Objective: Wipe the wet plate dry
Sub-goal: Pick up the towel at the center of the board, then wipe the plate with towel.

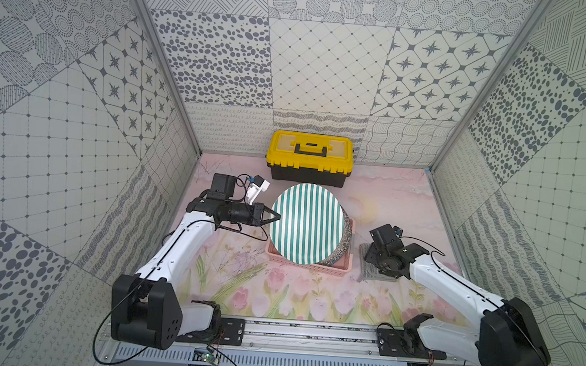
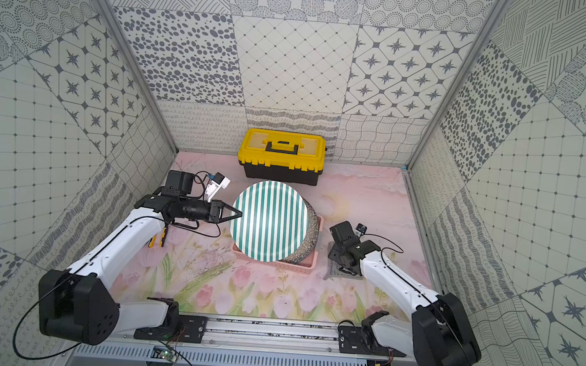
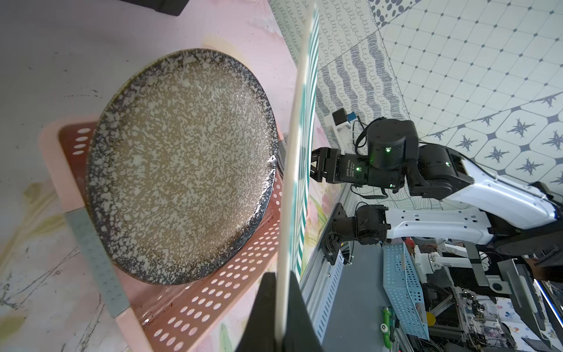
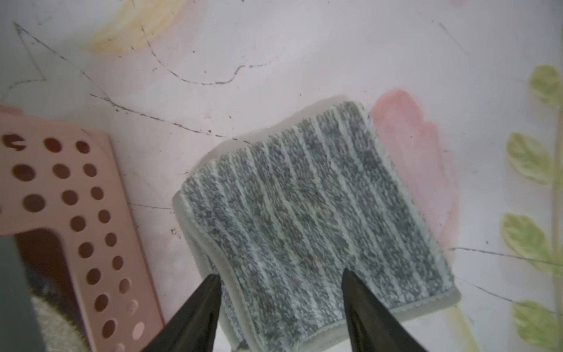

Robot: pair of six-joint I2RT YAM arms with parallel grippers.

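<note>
Room: grey-and-white patterned tile walls (image 1: 327, 69) on three sides, and a pink floral table (image 1: 276, 295) under everything.
Background: a closed yellow plastic toolbox with a black base (image 1: 309, 156), upper centre of both top views. I have no use for it.
Task's thing: the round white-and-teal striped plate (image 1: 308, 223), centre of both top views. It is held at a slant over a pink perforated plastic basket (image 1: 314, 268). I can't tell whether its lower edge clears the basket.
Left tool (image 1: 277, 216): clamped on the striped plate's rim, at the plate's left edge in the frame. In the left wrist view the rim runs out from between the black fingers (image 3: 262, 311).
Also in basket: a dark-rimmed speckled stoneware plate (image 3: 182, 164), showing past the striped plate's right edge.
Cloth: a folded grey striped microfibre cloth (image 4: 313, 219), flat on the table just right of the basket.
Right tool (image 4: 280, 277): jaws apart, tips at the cloth's near edge, gripping nothing.
Step, my read: take the cloth, then carry it to the held plate.
Risk, plate: my only hold is one pinch on the rim. Hard wiping could twist the plate out and drop it onto the speckled plate.
Risk, cloth: closing on the top fold alone could let the cloth unfold and trail.
Risk, path: a low carry could snag the basket wall.
</note>
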